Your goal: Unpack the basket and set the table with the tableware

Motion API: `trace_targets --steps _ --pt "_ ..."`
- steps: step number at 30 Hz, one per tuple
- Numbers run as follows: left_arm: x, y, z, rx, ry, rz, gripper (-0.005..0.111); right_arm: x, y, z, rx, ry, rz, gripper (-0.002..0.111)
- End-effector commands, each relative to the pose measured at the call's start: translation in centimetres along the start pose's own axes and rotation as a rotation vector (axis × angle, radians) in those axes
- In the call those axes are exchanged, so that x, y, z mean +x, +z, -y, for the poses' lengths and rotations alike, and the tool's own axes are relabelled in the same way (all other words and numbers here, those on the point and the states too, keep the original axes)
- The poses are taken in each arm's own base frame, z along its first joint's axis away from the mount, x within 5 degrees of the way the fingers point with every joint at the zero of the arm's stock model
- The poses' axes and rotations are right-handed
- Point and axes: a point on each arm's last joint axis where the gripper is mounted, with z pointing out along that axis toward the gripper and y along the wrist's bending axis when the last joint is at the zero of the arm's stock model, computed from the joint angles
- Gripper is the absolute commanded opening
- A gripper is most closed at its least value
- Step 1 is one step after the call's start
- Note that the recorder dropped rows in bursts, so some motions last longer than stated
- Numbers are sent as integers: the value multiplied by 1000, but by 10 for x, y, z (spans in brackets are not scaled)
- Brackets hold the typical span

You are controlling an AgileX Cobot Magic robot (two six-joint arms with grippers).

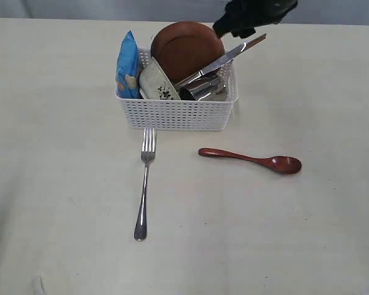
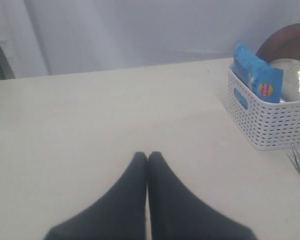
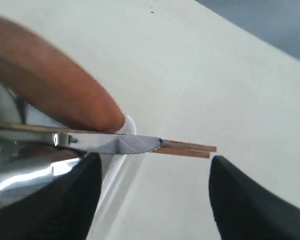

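Note:
The white basket [image 1: 175, 114] stands at the table's [image 1: 61, 184] far middle. It holds the brown plate [image 1: 186, 49], the floral bowl [image 1: 158, 83], the steel cup [image 1: 203, 88], the knife [image 1: 215, 63] and the chopsticks [image 1: 256, 40], which stick out over its right rim. In front of it lie the fork [image 1: 145, 184] and the dark red spoon [image 1: 252, 160]. My right gripper [image 3: 155, 165] is open just above the knife tip [image 3: 135, 144] and chopstick ends [image 3: 187, 148], holding nothing. My left gripper [image 2: 147, 156] is shut and empty over bare table, left of the basket [image 2: 270, 120].
A blue chip bag [image 1: 128, 64] stands at the basket's left end, also seen in the left wrist view [image 2: 257, 77]. A grey backdrop runs behind the table's far edge.

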Motion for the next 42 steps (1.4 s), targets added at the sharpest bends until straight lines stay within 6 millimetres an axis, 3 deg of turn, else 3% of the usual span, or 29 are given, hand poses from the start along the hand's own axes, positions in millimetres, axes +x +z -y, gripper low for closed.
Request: trace_targets --steps 1,6,10,14,17,21,28,36,42 --pt "1 0 0 1 1 0 0 12 3 46 -142 459 -41 59" --pt "1 0 0 1 1 0 0 32 22 68 -378 659 -134 60" --pt "1 0 0 1 1 0 0 49 52 63 -496 679 -192 60" --pt "1 0 0 1 1 0 0 53 79 46 -491 695 -90 60" --pt "1 0 0 1 1 0 0 44 83 36 -504 662 35 60" --pt "1 0 0 1 1 0 0 41 85 36 -451 660 69 60" --pt "1 0 0 1 1 0 0 43 84 34 -472 641 49 60" --pt "1 0 0 1 1 0 0 61 91 30 -444 637 7 60" --pt "1 0 0 1 1 0 0 60 92 33 -413 626 38 60"
